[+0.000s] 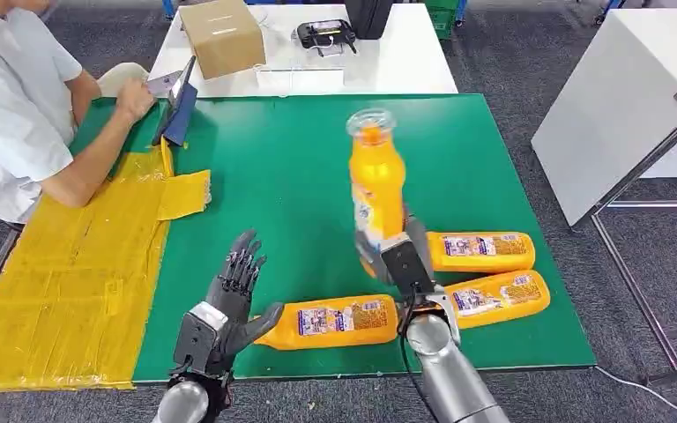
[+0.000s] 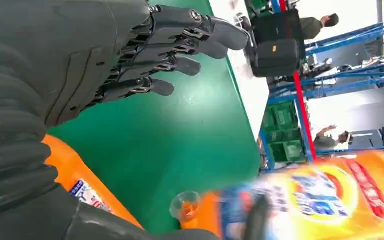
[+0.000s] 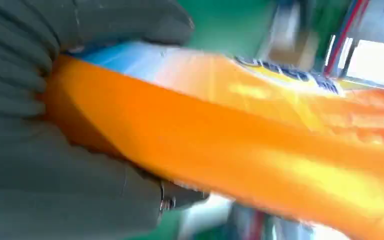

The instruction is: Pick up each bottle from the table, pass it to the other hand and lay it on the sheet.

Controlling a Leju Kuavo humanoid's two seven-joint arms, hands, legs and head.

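Head view, right hand: your right hand [image 1: 403,264] grips the lower body of a tall orange plastic juice bottle with a clear cap [image 1: 373,189], held upright above the green table mat [image 1: 300,176], right of centre.
Head view, left hand: your left hand [image 1: 229,304] is raised at the near edge of the mat, fingers spread and pointing away, holding nothing.
Head view, bottles lying: three more orange bottles lie flat on the mat. One [image 1: 333,322] lies at the near edge between your two hands, its neck end just beside the left thumb. A second [image 1: 480,251] lies right of the held bottle. A third [image 1: 498,295] lies just nearer than the second.
Head view, sheet: the yellow plastic sheet [image 1: 70,273] covers the left side of the table; no bottle lies on it.
Head view, surroundings: a person in a white shirt [image 1: 18,97] sits at the far left with a hand on a dark tablet [image 1: 176,110]. A brown cardboard box [image 1: 222,35] and a black device [image 1: 324,33] stand on the white table [image 1: 405,62] beyond.
Left wrist view, hand: you see the dark fingers [image 2: 180,45] extended and apart over the green mat, nothing between them.
Left wrist view, bottles: the held bottle [image 2: 320,200] appears blurred with its clear cap; part of a lying bottle [image 2: 80,180] shows beside the thumb.
Right wrist view, hand: the grey thumb [image 3: 130,25] and palm wrap the orange bottle [image 3: 230,145]; the picture is blurred.
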